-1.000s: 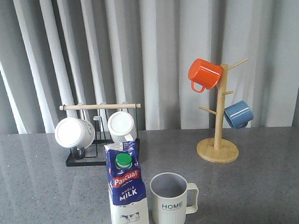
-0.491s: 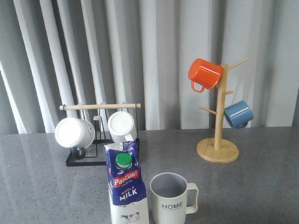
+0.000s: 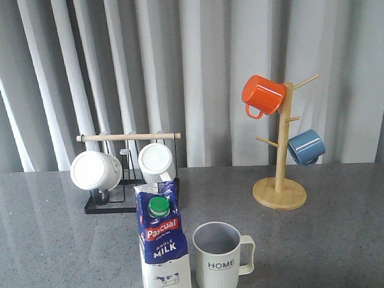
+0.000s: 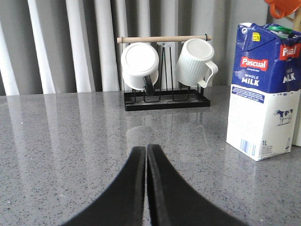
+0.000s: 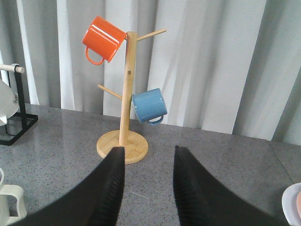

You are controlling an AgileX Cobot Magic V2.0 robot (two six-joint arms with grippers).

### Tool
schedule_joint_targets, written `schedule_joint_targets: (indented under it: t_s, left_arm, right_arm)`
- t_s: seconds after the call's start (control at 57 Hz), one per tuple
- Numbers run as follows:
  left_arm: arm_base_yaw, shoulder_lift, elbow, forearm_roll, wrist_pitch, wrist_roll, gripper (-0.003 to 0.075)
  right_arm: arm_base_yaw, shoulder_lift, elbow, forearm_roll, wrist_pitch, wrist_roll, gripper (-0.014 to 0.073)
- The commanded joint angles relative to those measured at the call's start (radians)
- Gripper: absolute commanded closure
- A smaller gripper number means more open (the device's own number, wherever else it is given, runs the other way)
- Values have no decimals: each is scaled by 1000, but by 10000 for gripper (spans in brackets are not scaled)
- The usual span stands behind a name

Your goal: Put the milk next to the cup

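I'm eyeing the tall blue-and-white gable-top milk carton (image 3: 163,247) standing just beside the ribbed grey-white "HOME" mug (image 3: 218,258). It's probably heavy, with smooth, slightly yielding walls, so I'd take it across the mid-body. My left gripper (image 4: 146,155) is clenched empty; my right gripper (image 5: 148,162) is partly open, holding nothing.

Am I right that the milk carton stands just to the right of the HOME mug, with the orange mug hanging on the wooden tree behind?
Not quite: the milk carton stands just to the left of the HOME mug, as the front view shows. The orange mug does hang on the wooden tree behind.

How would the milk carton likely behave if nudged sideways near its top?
The milk carton stands tall on a narrow base, so a high push would probably tip it rather than slide it. The polished countertop may let it slide if pushed low. It would likely fall against the HOME cup close on its right.
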Motion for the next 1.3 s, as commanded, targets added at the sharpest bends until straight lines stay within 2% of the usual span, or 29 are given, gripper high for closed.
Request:
schedule_joint_targets:
  t_s: [0.0, 0.281, 1.281]
  left_arm:
    - [35, -13, -12, -8, -72, -11, 727]
    - [118, -13, -12, -8, -73, -11, 727]
    - [120, -10, -14, -7, -72, -11, 727]
  right_arm:
    - [2, -3, -27, 8, -57, -1, 328]
    - [2, -3, -27, 8, -57, -1, 328]
    - [2, -3, -27, 8, -57, -1, 328]
